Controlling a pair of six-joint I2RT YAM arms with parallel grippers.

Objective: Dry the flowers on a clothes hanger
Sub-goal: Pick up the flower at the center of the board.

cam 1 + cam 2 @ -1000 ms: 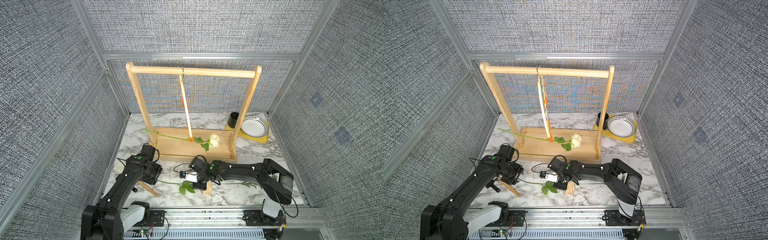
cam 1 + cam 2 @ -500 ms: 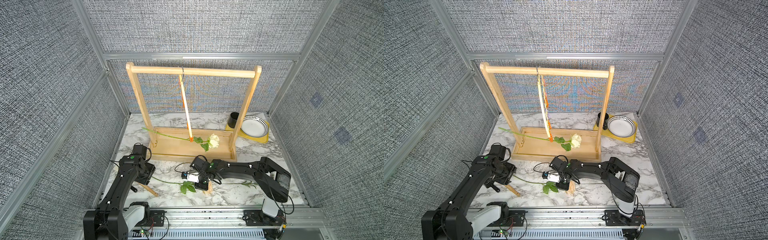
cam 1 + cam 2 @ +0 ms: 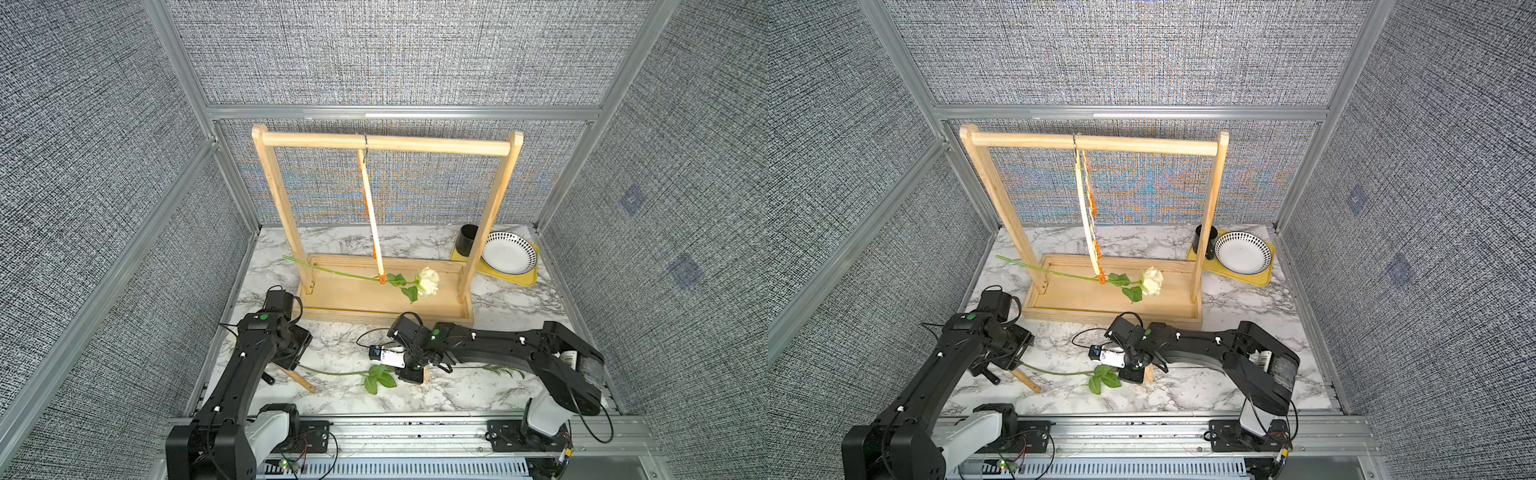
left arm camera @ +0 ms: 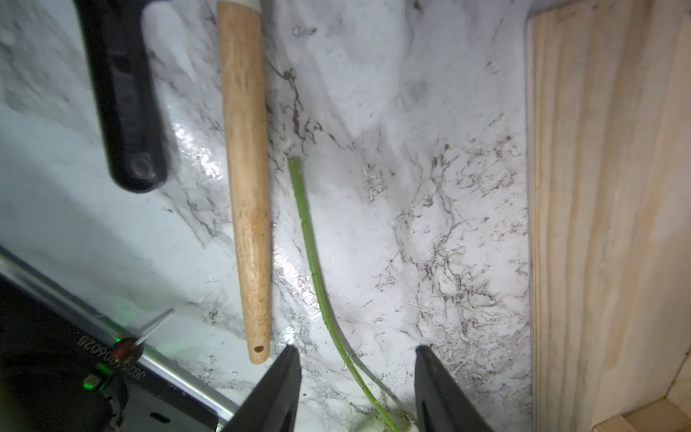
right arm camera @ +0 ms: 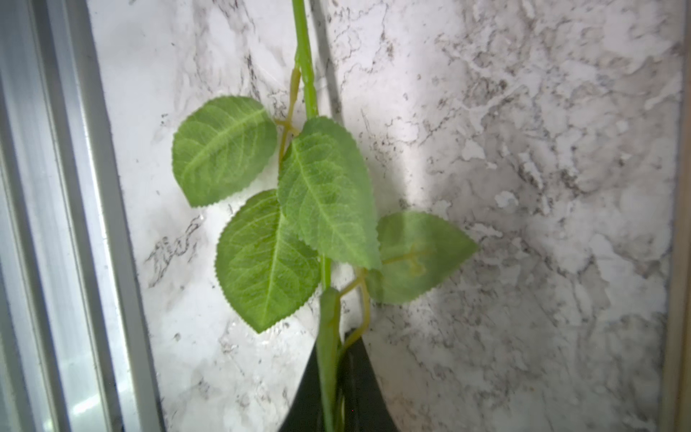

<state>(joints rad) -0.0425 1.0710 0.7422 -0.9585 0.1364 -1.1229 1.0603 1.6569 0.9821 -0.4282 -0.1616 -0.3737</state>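
- The clothes hanger [image 3: 371,216] hangs by its hook from the top bar of a light-wood rack [image 3: 436,146], seen edge-on in both top views.
- An orange clip [image 3: 381,279] at the hanger's lower end holds the stem of the cream-white rose [image 3: 428,281]. The rose juts out sideways above the rack's base, with its bloom toward the robot's right.
- The peach rose [image 3: 332,372] lies on the marble worktop [image 3: 457,395] in front of the rack, its bloom mostly hidden beneath the right arm.
- The right claw [image 5: 336,353] is clenched on that rose's stem, just beside its cluster of leaves [image 5: 321,194].
- The left claw [image 4: 357,374] is released. Its jaws stand apart on either side of the same stem near the cut end, touching neither side.
- A wooden handle [image 4: 248,187] lies just beside the stem.
- A thinner green stem [image 3: 496,369] lies on the worktop under the right arm; its bloom cannot be seen.
- A patterned bowl [image 3: 509,251] and a black cup [image 3: 468,241] sit on a yellow tray [image 3: 515,279] at the back right.
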